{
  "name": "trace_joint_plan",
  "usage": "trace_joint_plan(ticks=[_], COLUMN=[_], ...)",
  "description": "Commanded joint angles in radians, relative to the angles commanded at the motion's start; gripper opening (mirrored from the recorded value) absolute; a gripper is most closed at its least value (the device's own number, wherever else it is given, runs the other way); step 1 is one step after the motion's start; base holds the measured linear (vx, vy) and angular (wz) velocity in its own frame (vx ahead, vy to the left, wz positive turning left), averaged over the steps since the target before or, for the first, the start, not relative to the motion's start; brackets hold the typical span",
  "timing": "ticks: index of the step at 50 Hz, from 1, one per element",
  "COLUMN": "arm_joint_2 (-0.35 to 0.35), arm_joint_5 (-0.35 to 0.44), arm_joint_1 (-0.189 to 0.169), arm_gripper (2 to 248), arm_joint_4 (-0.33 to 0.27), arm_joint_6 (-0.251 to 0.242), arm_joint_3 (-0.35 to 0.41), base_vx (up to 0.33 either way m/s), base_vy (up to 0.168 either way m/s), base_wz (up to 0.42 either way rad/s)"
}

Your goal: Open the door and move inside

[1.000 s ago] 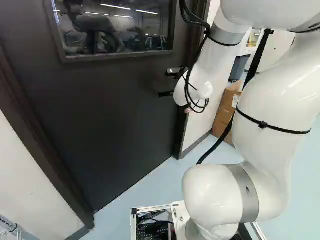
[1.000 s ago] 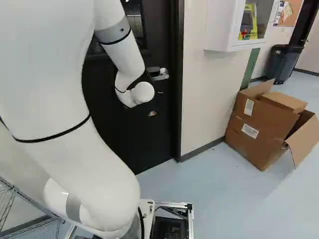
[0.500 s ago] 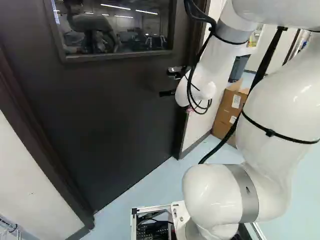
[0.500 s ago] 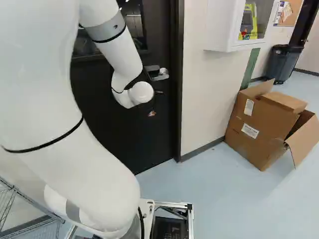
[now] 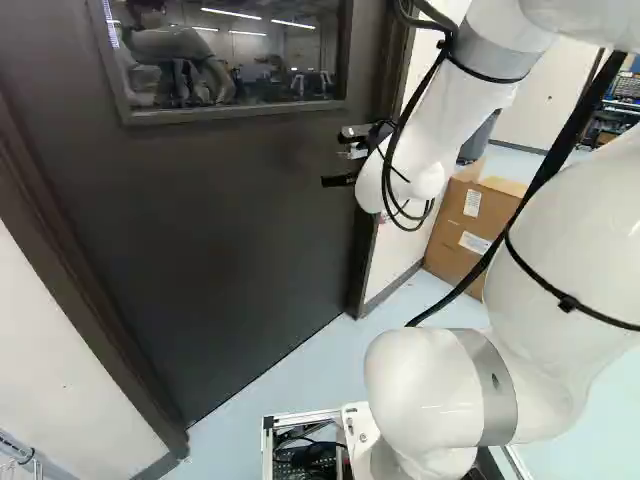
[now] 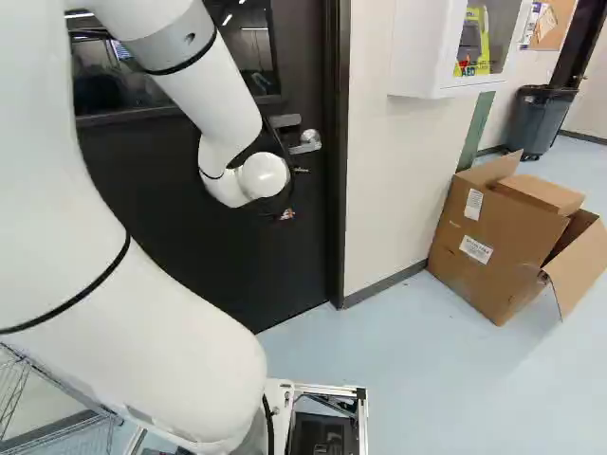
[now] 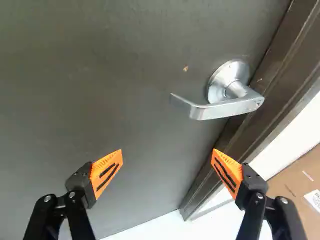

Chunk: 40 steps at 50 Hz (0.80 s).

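- Pale blue floor [image 5: 300, 375] runs up to a white wall [image 5: 70, 370] at the left of my left base view, and the dark door frame [image 5: 365, 245] stands against it
- Next comes the door [image 5: 190, 230], dark, with a window [image 5: 230, 55] in its upper part; it looks closed, so I count none of the opening as done and the drive inside is all still to do
- Toward the door's right side, my gripper [image 7: 167, 155] hangs in front of it with its fingers spread wide, orange pads [image 7: 107, 172] well apart and nothing between them
- The lever handle [image 7: 225, 107], the thing I need, is mounted near the door's right edge; in the wrist view it lies ahead of the fingertips, over toward the finger nearer the frame, and neither finger touches it
- I judge I'm at the approach: line up on the lever, turn it, then get the door moving and drive the base through; coming in off-centre could knock a finger on the frame
- Farther right are cardboard boxes [image 6: 484, 232] on the floor by the wall, clear of the handle, though I'd watch them if the base has to swing that way
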Motion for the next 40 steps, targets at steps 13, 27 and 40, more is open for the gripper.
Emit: trace_joint_plan(ticks=[13,27,40], arm_joint_2=[0.030,0.060,0.086], arm_joint_5=[0.000,0.000,0.000], arm_joint_1=[0.000,0.000,0.000], arm_gripper=[247,247,247], arm_joint_4=[0.000,0.000,0.000], arm_joint_6=[0.000,0.000,0.000], arm_joint_3=[-0.003,-0.008,-0.015], base_vx=[0.000,0.000,0.000], base_vy=[0.000,0.000,0.000], base_wz=[0.000,0.000,0.000])
